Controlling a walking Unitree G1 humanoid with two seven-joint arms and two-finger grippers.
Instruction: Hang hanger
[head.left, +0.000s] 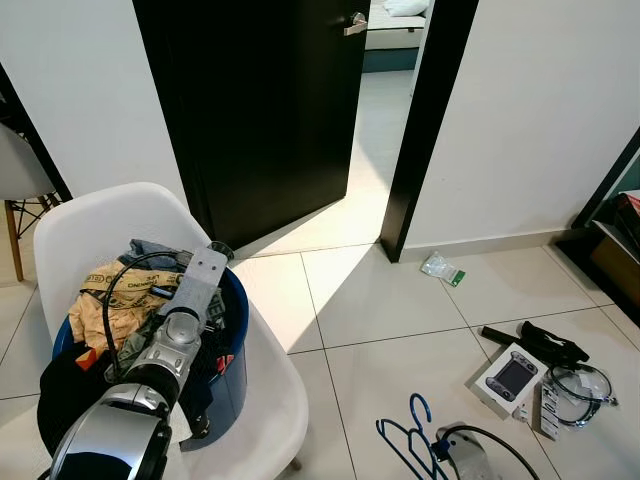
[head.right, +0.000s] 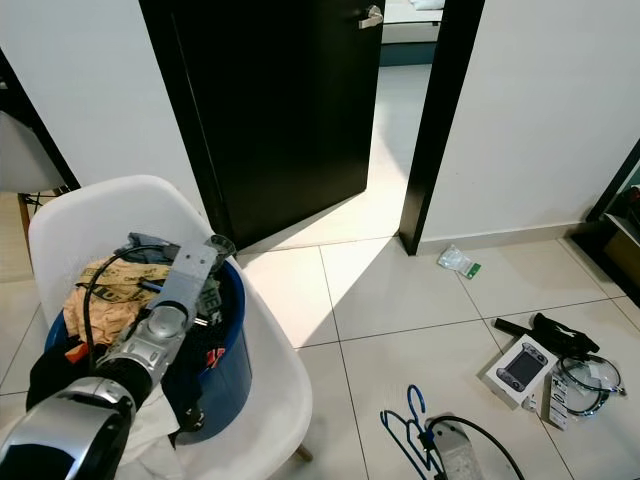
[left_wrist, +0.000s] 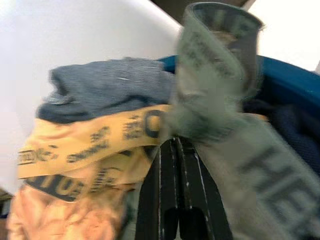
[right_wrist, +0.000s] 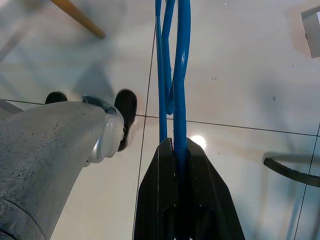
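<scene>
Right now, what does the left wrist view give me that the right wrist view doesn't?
Left wrist view: the left gripper, shut, pushed into laundry in the blue basket: a yellow printed garment, a grey-blue one and a grey-green lettered one, against the white chair.

Right wrist view: the right gripper shut on the blue hanger, over floor tiles.

Shared: each looks along a closed gripper.

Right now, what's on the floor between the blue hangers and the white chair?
Just bare floor tiles. In the left eye view, nothing lies between the blue hangers, held by the right gripper, and the white chair.
</scene>
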